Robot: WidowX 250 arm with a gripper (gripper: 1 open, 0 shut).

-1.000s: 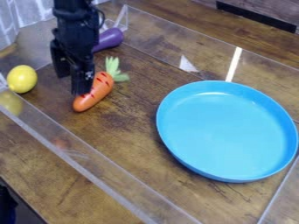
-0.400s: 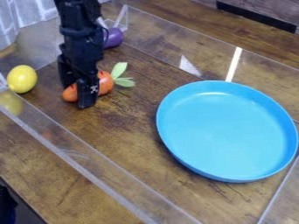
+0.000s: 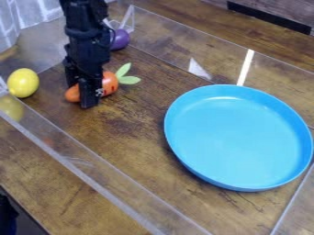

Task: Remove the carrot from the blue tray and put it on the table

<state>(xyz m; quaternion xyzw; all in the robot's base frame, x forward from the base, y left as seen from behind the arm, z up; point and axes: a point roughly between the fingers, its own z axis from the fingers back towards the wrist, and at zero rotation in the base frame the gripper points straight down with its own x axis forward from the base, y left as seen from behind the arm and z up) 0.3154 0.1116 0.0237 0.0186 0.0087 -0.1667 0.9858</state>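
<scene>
Nearer the camera than the claw, well apart and towards the camera's right: blue tray (image 3: 238, 138). Directly at the claw (image 3: 86, 96): carrot (image 3: 105, 85), long axis running out from the tips towards its 1 leafy top. Looks closed on the carrot's near end; whether lifted, cannot tell.

One camera looks down at a slant over the tabletop (image 3: 135, 165).
From above the table, it faces across the wood, near enough that the round blue tray (image 3: 240, 138) fills much of the right side of the frame. The robot arm (image 3: 81, 23) enters at the upper left, and tabletop runs out past the upper right and lower edges. With a single view, no part is shared.
</scene>
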